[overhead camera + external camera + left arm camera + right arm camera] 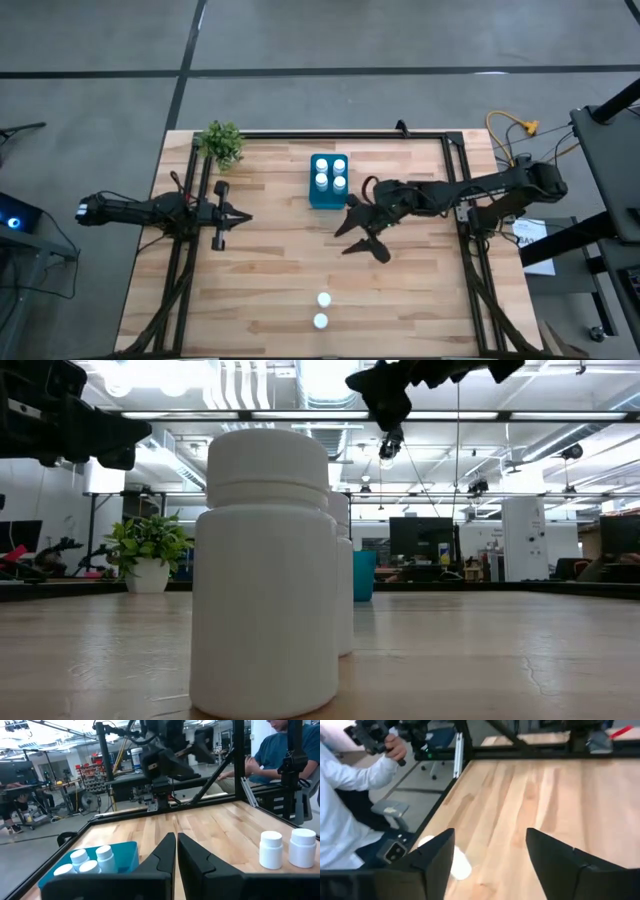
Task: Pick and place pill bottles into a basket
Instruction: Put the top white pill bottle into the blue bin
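Two white pill bottles [324, 299] [320, 321] stand upright on their bases on the wooden table near its front edge. They loom large in the low view [265, 570]. The teal basket [314, 178] sits on the table at mid-back, with several more bottles [331, 181] upright inside it. My right gripper [360, 238] hangs open above the table, between the basket and the two loose bottles, with nothing between its fingers. One bottle [459, 865] shows past its finger. My left gripper [240, 217] is shut, level and empty at the table's left side.
A small green plant [222, 143] in a white pot stands at the table's back left corner. A black frame [330, 134] runs along the table's edges. A person in a white sleeve [350, 775] is beyond one edge, and another in blue [280, 750] beyond another.
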Action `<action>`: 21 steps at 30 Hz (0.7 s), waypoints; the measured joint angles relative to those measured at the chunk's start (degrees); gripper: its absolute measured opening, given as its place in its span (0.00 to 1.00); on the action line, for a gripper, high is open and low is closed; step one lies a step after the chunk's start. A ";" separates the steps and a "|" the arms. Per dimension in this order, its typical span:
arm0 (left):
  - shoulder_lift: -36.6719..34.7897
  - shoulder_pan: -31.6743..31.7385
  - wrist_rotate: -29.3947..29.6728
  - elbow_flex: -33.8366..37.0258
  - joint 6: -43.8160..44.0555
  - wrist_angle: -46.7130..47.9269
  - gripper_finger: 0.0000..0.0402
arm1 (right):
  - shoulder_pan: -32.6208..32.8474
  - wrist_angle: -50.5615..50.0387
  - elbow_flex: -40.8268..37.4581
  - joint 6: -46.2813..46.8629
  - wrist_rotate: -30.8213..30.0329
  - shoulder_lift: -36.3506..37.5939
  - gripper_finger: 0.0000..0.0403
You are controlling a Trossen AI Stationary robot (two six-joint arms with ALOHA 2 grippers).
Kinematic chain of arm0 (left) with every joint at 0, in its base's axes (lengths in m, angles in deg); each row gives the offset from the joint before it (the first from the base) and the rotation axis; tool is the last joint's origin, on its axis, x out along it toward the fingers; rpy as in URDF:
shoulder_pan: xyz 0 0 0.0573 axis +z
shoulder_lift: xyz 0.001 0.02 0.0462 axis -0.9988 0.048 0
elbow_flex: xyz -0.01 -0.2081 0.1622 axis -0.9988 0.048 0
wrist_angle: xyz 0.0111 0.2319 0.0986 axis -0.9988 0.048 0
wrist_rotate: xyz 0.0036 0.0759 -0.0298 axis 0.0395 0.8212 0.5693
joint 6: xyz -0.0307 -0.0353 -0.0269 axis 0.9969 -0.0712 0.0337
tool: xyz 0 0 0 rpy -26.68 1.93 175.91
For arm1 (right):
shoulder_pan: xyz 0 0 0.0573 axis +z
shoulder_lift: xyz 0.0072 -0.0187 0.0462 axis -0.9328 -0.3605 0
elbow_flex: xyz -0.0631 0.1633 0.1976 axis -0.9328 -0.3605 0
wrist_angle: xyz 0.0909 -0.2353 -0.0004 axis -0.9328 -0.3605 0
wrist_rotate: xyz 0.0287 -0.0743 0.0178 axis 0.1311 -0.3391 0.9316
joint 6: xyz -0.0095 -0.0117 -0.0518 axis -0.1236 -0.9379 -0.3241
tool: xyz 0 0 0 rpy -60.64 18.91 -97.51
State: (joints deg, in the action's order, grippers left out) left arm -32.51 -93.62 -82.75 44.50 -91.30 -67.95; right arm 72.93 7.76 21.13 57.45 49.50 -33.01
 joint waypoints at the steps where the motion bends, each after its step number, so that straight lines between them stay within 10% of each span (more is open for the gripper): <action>1: -0.02 0.00 0.00 0.02 0.02 0.04 0.00 | 0.53 -1.09 0.87 0.30 -0.01 -0.67 0.61; 21: 0.20 0.00 0.02 0.00 0.15 0.11 0.00 | 9.86 -33.32 22.73 4.88 -12.43 -17.76 0.65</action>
State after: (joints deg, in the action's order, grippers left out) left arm -32.31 -93.62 -82.72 44.50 -91.15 -67.84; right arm 82.78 -25.56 43.87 62.32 37.08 -50.77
